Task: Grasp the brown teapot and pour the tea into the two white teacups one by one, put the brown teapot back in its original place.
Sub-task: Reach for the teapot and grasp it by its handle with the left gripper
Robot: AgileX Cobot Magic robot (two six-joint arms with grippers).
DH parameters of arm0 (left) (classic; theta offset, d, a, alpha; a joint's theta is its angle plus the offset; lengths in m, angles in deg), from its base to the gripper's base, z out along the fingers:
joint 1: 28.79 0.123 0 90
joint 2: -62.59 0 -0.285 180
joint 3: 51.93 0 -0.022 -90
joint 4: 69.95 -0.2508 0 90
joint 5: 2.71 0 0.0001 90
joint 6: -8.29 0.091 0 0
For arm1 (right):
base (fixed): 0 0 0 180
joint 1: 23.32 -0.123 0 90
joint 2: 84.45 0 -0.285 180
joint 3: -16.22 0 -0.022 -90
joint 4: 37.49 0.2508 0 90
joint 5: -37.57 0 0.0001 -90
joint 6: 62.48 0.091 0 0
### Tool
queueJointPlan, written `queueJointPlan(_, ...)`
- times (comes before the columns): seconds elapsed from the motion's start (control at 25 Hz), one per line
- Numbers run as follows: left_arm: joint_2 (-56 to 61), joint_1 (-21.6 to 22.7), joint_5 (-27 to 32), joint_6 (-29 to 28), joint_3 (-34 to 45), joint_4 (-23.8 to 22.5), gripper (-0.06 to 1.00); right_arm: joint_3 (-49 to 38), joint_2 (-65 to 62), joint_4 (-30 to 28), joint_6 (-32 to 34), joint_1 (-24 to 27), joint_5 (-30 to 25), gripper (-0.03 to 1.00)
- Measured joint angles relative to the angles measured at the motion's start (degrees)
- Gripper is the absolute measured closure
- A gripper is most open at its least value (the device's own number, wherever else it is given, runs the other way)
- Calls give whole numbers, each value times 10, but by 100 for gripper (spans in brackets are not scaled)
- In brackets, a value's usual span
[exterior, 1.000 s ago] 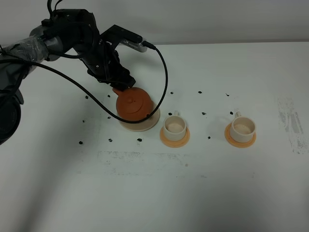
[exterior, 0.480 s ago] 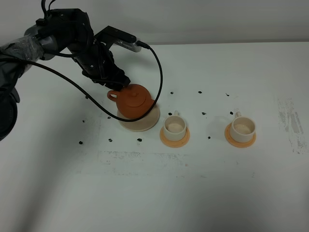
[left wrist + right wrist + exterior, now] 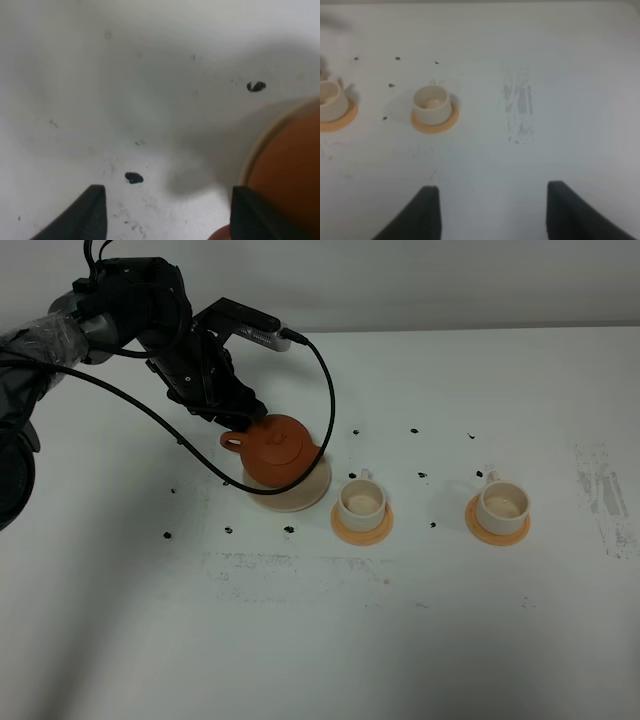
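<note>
The brown teapot (image 3: pixel 281 451) stands upright on its pale beige saucer (image 3: pixel 300 500), the original place, with its loop handle (image 3: pixel 232 440) turned toward the left arm. My left gripper (image 3: pixel 238 420) hovers just behind that handle, open and holding nothing. In the left wrist view its dark fingers (image 3: pixel 89 215) stand wide apart over bare table, with the teapot (image 3: pixel 292 170) and the saucer rim (image 3: pixel 260 145) beside one of them. The two white teacups (image 3: pixel 361 501) (image 3: pixel 503 502) sit on orange coasters to the right. My right gripper (image 3: pixel 492 215) is open over the table far from the right teacup (image 3: pixel 431 102).
Small black specks (image 3: pixel 288 530) are scattered on the white table around the saucer and cups. A grey scuffed patch (image 3: pixel 600 495) marks the far right. A black cable (image 3: pixel 330 390) loops from the left arm over the teapot area.
The teapot has turned on the saucer, its handle swinging to the left. The left gripper has moved a little to the left.
</note>
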Motion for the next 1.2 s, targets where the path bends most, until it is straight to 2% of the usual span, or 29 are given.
queueJointPlan(0.8, 4, 12, -26, 15, 0, -17, 39, 0, 0, 0, 0, 0, 0, 48)
queueJointPlan(0.88, 11, 12, -27, 35, 0, -20, 39, 0, 0, 0, 0, 0, 0, 48)
queueJointPlan(0.96, 25, 13, -22, 77, 1, -29, 39, 0, 0, 0, 0, 0, 0, 48)
queueJointPlan(1.2, 97, 16, 45, 216, 1, -43, 39, 0, 0, 0, 0, 0, 0, 48)
